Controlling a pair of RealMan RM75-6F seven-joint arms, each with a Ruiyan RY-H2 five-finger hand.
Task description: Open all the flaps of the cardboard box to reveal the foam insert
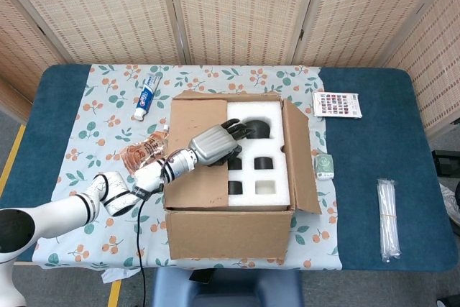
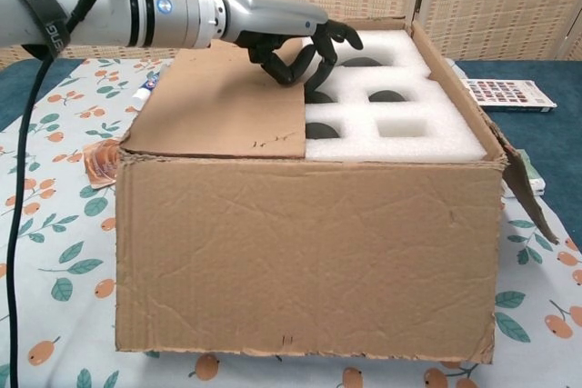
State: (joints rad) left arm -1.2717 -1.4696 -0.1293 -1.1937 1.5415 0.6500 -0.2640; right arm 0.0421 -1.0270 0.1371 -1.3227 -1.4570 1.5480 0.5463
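Over on the left of the blue-covered table (image 1: 374,106), a white and blue toothpaste tube (image 1: 146,95) lies on the floral tablecloth (image 1: 93,120), with a crumpled clear plastic bottle (image 1: 141,151) just beside the box. The brown cardboard box (image 2: 309,252) sits in the middle, its left flap (image 1: 195,150) lying flat over the top. The left hand (image 1: 218,143) reaches across that flap, its dark fingers (image 2: 305,58) curled down at the flap's inner edge, over the white foam insert with dark cut-outs (image 1: 260,156); whether they actually grip the edge, I cannot tell. The right flap (image 1: 300,156) stands open and tilts outward. Past it lie a small green packet (image 1: 325,166), a colour swatch card (image 1: 337,104), and a bundle of white straws (image 1: 388,217).
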